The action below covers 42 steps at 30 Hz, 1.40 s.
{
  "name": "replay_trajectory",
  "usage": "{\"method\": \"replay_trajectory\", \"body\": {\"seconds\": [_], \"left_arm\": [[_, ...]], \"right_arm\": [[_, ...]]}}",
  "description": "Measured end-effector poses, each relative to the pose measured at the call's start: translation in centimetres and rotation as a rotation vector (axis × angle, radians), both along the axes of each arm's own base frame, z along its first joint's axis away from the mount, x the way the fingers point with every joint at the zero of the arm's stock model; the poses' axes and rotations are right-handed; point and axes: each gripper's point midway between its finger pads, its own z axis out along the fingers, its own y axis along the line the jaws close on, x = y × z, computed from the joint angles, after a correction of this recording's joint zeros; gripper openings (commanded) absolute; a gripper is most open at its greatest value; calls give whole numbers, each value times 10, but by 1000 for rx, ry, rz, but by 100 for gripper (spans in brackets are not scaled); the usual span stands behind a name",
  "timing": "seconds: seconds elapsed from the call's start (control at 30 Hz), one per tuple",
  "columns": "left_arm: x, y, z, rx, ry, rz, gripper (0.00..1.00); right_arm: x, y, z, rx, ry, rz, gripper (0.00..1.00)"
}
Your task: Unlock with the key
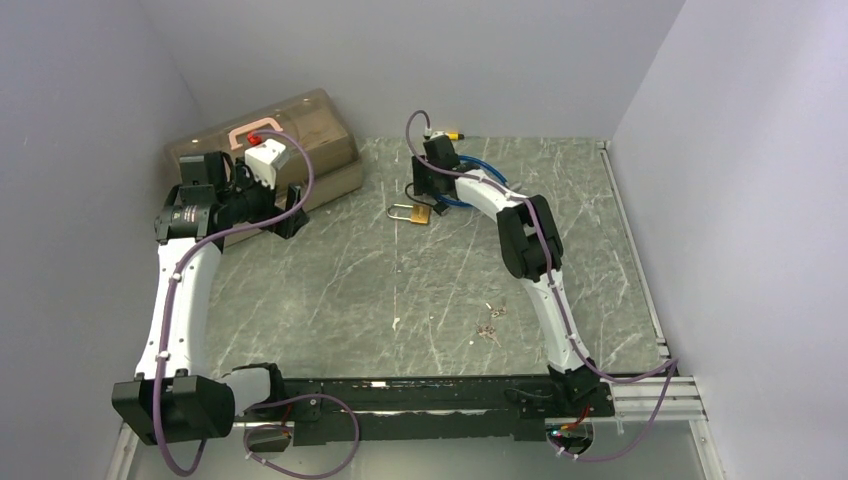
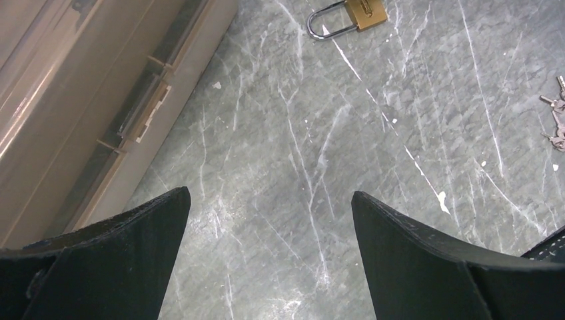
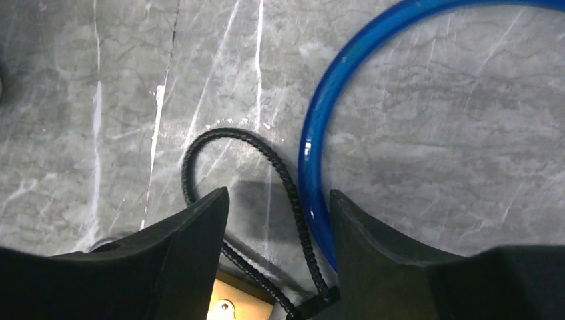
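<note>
A brass padlock (image 1: 412,212) with a silver shackle lies on the grey marble table, towards the back centre. It also shows at the top of the left wrist view (image 2: 348,16). A small bunch of keys (image 1: 490,326) lies loose near the table's middle right, and also at the right edge of the left wrist view (image 2: 557,123). My right gripper (image 1: 426,192) hovers just behind the padlock, open and empty (image 3: 278,200). A corner of the brass body (image 3: 234,303) shows under it. My left gripper (image 1: 288,212) is open and empty (image 2: 270,200) by the box.
A tan plastic box (image 1: 300,135) stands at the back left; its latched side shows in the left wrist view (image 2: 86,87). A blue cable loop (image 3: 318,133) and a black braided cord (image 3: 270,153) lie under my right gripper. Side walls enclose the table.
</note>
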Motion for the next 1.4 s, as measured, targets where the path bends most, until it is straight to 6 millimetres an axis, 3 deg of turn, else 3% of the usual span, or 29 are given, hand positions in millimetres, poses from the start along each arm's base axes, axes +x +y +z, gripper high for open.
{"method": "replay_trajectory", "body": {"seconds": [0.17, 0.37, 0.6, 0.93, 1.03, 1.23, 1.4], "left_arm": [[-1, 2, -4, 7, 9, 9, 99], [-6, 4, -16, 14, 32, 19, 99], [-13, 2, -31, 12, 61, 5, 99], [-33, -14, -75, 30, 153, -86, 99], [-37, -18, -84, 42, 166, -116, 99], [-48, -26, -101, 63, 201, -160, 99], [-52, -29, -101, 66, 218, -177, 99]], "right_arm": [[-11, 1, -3, -14, -33, -9, 52], [-38, 9, -4, -42, -54, 5, 48], [-97, 30, -6, -72, -58, 48, 45], [-195, 65, -8, -84, -63, 172, 42], [-217, 66, -8, -79, -59, 198, 48], [-230, 62, -7, -98, -58, 210, 71], [-221, 49, 0, -141, -44, 198, 74]]}}
